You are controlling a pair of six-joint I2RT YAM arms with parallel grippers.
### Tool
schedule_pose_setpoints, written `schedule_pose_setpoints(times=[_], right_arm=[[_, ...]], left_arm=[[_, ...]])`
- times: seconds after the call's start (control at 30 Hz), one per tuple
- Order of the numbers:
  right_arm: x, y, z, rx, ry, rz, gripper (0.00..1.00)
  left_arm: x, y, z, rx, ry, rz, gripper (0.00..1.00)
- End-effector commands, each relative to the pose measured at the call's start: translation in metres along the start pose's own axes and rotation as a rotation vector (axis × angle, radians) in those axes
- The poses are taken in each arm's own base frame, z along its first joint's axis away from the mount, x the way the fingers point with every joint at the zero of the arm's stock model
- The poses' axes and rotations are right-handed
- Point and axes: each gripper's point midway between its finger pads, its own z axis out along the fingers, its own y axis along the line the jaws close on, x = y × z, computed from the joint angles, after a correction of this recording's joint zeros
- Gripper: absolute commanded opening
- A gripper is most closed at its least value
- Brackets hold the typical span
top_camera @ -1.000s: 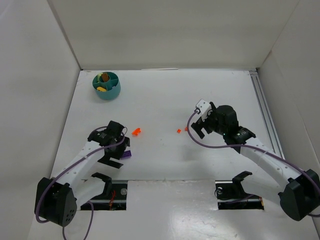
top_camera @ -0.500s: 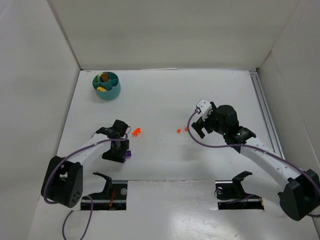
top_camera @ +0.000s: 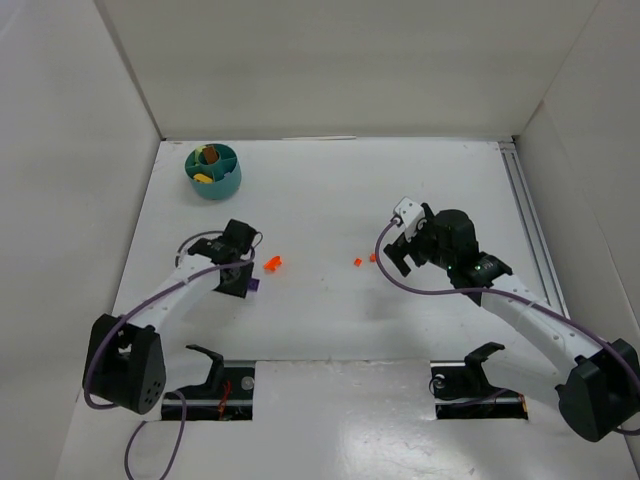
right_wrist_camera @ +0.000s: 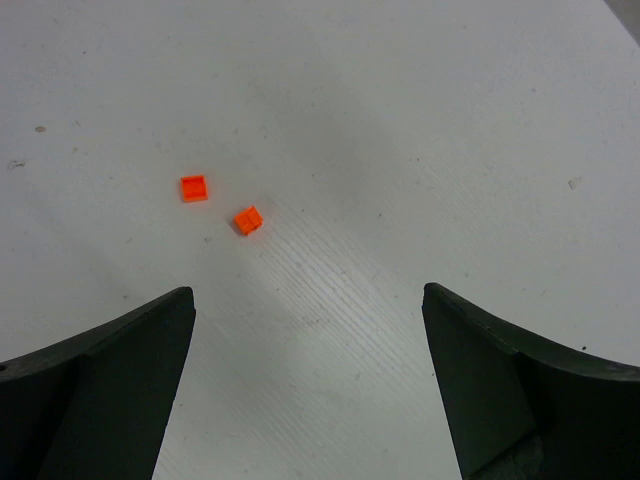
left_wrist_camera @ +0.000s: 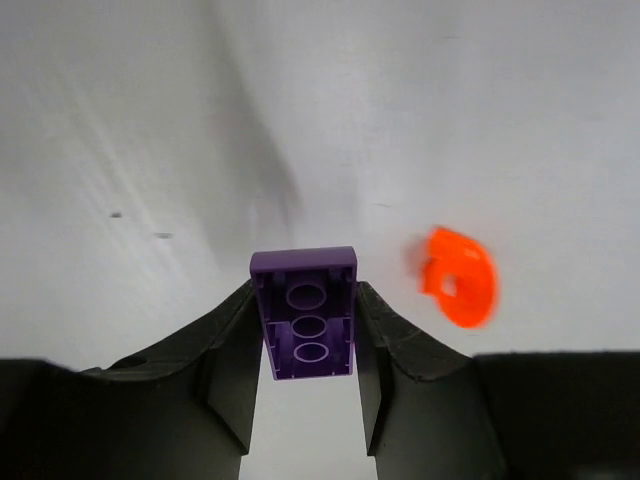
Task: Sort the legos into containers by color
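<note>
Squareness matters: with my left gripper (left_wrist_camera: 305, 295) clamped on the purple rectangular plastic brick (left_wrist_camera: 306, 325) (right gripper (right_wrist_camera: 307, 292) gapes apart), I'd lift straight up.

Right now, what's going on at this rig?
The left gripper is clamped on a purple brick, one finger against each side; whether the brick is off the table cannot be told. A red-orange round piece lies loose just beside it. The right gripper hangs open above two small red-orange bricks, touching neither. The teal tub sits at the far left and already holds orange-brown and yellow pieces.
</note>
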Motion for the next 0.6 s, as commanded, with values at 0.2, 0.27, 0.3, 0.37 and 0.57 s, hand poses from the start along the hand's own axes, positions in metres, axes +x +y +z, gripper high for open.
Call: schedule_pose_setpoints(times=[0.2,0.27,0.3,0.37,0.57], right_arm=[[-0.010,-0.013,0.002,0.032,-0.045,-0.012,1.00],[-0.007,-0.018,0.007,0.039,-0.031,-0.004,1.00],[-0.009,-0.024,0.008,0.052,-0.029,-0.009,1.00],[-0.010,-0.032,0.007,0.074,-0.026,-0.003,1.00],[-0.020,-0.059,0.007,0.152,0.004,0.009,1.00]], left_arm=[[-0.081,-0.159,-0.106,0.366,-0.426,0.172,0.08],[-0.093,-0.196,-0.128,0.436,-0.514,0.213,0.08],[-0.101,-0.216,-0.139,0.476,-0.588,0.268,0.08],[-0.112,-0.242,-0.155,0.522,-0.659,0.303,0.08],[-0.144,-0.307,-0.169,0.645,-0.861,0.433,0.09]])
